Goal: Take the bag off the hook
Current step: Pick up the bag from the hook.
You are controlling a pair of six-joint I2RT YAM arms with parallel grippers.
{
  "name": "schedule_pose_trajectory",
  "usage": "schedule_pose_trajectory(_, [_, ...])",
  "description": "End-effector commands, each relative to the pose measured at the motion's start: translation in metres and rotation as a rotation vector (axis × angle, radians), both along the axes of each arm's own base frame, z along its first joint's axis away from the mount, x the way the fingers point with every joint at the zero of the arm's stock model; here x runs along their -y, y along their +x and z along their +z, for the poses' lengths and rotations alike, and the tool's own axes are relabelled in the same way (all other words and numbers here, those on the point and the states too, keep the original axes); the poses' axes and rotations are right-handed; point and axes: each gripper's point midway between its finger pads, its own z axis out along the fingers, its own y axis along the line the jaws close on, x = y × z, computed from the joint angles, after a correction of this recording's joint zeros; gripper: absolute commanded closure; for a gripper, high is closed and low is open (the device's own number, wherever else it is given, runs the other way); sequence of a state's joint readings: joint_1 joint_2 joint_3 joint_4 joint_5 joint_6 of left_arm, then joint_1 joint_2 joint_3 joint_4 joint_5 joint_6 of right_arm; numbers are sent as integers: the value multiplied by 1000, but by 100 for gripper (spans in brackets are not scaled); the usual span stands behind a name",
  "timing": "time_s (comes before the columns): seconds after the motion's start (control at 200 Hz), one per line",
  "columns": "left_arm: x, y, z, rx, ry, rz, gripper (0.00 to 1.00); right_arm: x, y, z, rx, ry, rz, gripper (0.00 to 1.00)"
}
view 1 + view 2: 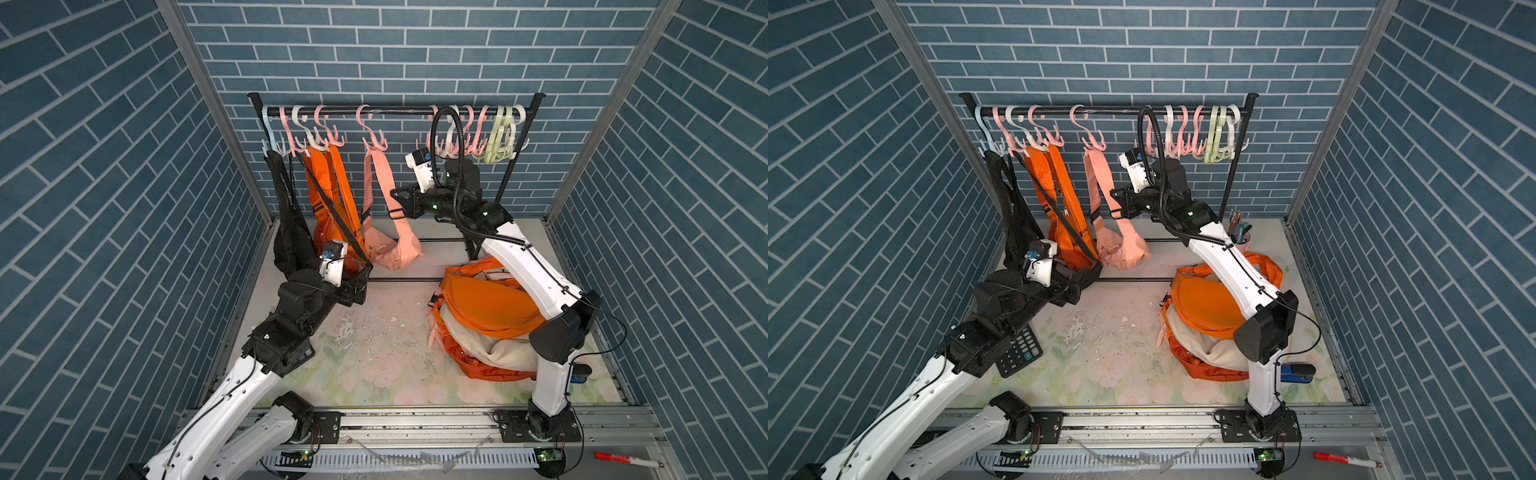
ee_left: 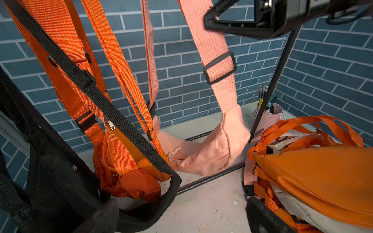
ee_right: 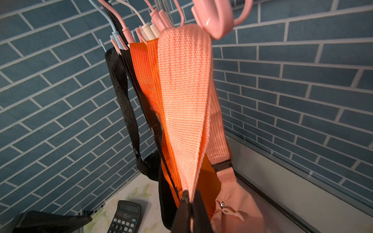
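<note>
**Strap Loop and Hook: Direction of Lift-Off**

The pink bag hangs by its strap from a pink hook on the rail. The strap forms a long, narrow loop. The top of the loop lies over a hook prong, above the right hand. The two legs run steeply down to the bag body, which sits below that hand. The long axis of the loop is near vertical and leans slightly from the hook toward the hand.

The right hand is clamped on one leg of the strap, close to the black buckle, with the webbing folded between its fingers. This arm is the nearer one to the hook. The prong curves upward, so the loop probably has to rise past the prong tip before it can move sideways. A downward pull would only load the hook.

The bag is soft, salmon-pink and crescent-shaped, with a zip and a wide woven strap. Its body sags low to the worktop.

The left hand is spread wide and grasps nothing. It sits low beside the hanging black bag and orange bag, well below the hook.
</note>
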State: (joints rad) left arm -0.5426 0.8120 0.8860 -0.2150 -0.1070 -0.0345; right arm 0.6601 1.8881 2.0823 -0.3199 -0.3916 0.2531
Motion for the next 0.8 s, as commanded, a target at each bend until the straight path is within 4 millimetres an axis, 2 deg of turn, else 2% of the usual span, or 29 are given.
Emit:
schedule_pose_trajectory(0.0, [4,5,17,42,-20,-13,1,25,-1,21,77,23,-33,100])
schedule_pose_trajectory(0.225, [17,20,42,90,-14,-35,1,62,-8,21,61,54,-53,100])
schedule_pose_trajectory(0.4, [41,41,62,128,-11,-102,1,83,-13,19,55,56,-64,100])
schedule_pose_trajectory(0.595, [70,70,71,140,-24,-154,1,107,-13,15,57,71,-105,100])
schedule_pose_trajectory(0.795, [97,95,82,184,-25,-221,1,120,-11,11,31,85,-105,100])
